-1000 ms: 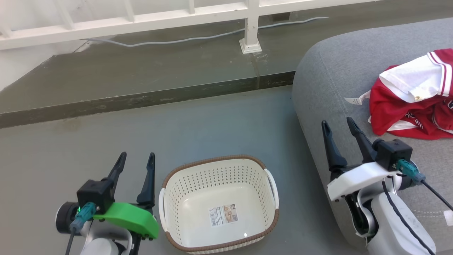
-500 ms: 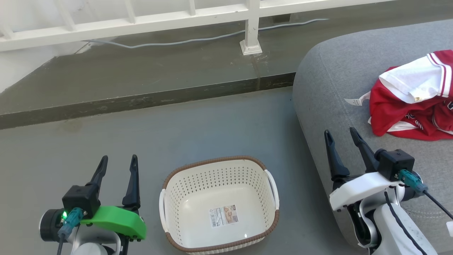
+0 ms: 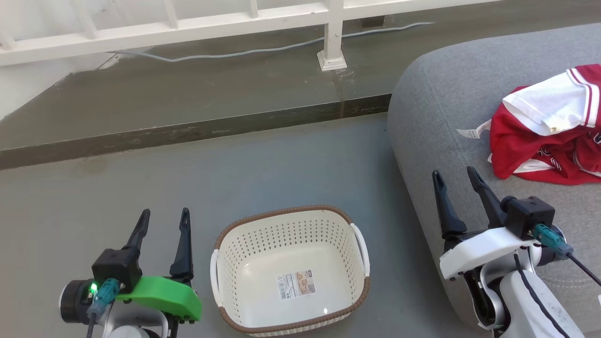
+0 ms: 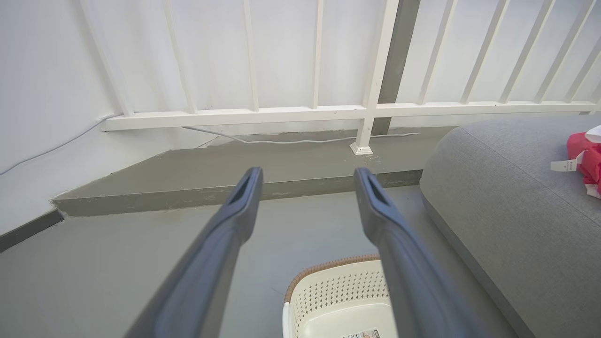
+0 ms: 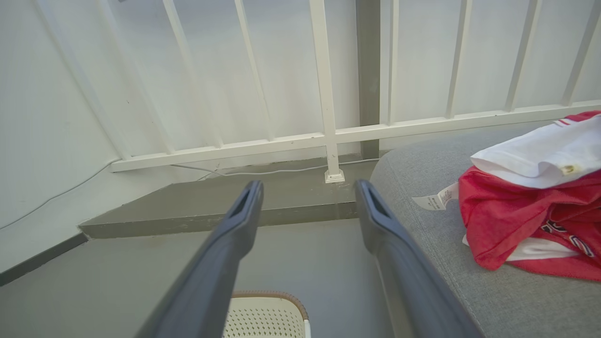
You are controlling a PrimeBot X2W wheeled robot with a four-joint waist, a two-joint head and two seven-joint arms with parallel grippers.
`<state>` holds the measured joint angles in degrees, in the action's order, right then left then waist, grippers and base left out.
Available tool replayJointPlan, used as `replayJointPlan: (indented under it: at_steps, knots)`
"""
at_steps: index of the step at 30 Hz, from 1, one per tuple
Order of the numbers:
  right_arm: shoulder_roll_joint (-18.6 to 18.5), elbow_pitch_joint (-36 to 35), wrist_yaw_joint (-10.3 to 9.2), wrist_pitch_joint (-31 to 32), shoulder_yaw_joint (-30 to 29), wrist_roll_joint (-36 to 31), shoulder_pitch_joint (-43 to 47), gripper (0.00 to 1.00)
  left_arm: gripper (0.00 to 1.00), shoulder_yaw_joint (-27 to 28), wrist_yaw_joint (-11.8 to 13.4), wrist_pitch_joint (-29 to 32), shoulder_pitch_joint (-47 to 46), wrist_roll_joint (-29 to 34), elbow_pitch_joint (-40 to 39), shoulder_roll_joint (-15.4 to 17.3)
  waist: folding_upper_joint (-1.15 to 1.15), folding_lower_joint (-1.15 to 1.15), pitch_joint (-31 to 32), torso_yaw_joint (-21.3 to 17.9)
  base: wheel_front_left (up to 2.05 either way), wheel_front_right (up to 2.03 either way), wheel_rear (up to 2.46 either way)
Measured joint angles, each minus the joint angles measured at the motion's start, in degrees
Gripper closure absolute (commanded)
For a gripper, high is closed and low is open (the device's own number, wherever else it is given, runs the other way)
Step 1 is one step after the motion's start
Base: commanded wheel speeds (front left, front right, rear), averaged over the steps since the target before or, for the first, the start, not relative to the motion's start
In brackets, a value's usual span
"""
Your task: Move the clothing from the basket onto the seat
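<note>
Looking down from the head camera: basket (image 3: pixel 281 210) sits upright on the grey floor (image 3: pixel 281 159), low centre. Its cream base shows in full, with a printed label (image 3: pixel 296 285) stuck on it. Clothing (image 3: pixel 540 150) lies in a crumpled red heap, white panel on top, on the seat (image 3: pixel 446 94) at the right, well apart from the basket. A white tag (image 3: pixel 472 133) trails from the heap's left side onto the grey fabric. Left gripper (image 3: pixel 165 212) hangs just left of the basket, fingers spread, nothing between them. Right gripper (image 3: pixel 453 172) hangs over the seat's left edge, near the clothing but not touching it; fingers likewise spread and empty. White railing (image 3: pixel 188 28) and a pale cable (image 3: pixel 263 49) run along a raised step (image 3: pixel 188 98) at the far side.

Left wrist view: both dark fingers stand wide apart, nothing held. Between and below them is a corner of the basket, with brown rim and perforated wall. Seat takes up the right side, with a sliver of red clothing and its tag at the far right edge.

Right wrist view: fingers parted, empty. Basket rim peeks in at the bottom edge between them. Clothing rests on the seat to the right of the right-hand finger, white panel uppermost, dark lettering on a red fold low down.
</note>
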<state>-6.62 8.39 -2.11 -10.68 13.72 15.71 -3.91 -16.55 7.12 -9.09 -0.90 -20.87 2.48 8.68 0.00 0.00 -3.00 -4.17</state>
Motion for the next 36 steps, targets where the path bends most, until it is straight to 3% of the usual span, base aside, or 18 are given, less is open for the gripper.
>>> replayJointPlan:
  at_steps: [28,29,36]
  knots:
    - [-0.70,-4.32,-0.53,2.26,0.02,0.00,1.03,0.00,0.00,0.90,0.00,1.93,0.19,4.02,-2.38,-1.23,0.00,0.00,-1.06,0.28,0.00,0.00,0.00]
    - [-0.71,-4.39,-0.53,2.44,0.02,0.00,1.03,1.00,1.00,0.97,0.00,1.97,0.19,4.07,-2.59,-1.36,0.00,0.00,-1.10,0.30,0.00,0.00,0.00]
    - [-0.10,-1.60,-0.47,2.68,0.26,0.45,2.93,1.00,1.00,0.05,-0.02,1.99,1.20,3.99,0.14,-2.42,0.00,0.00,-1.14,0.33,0.00,0.00,0.00]
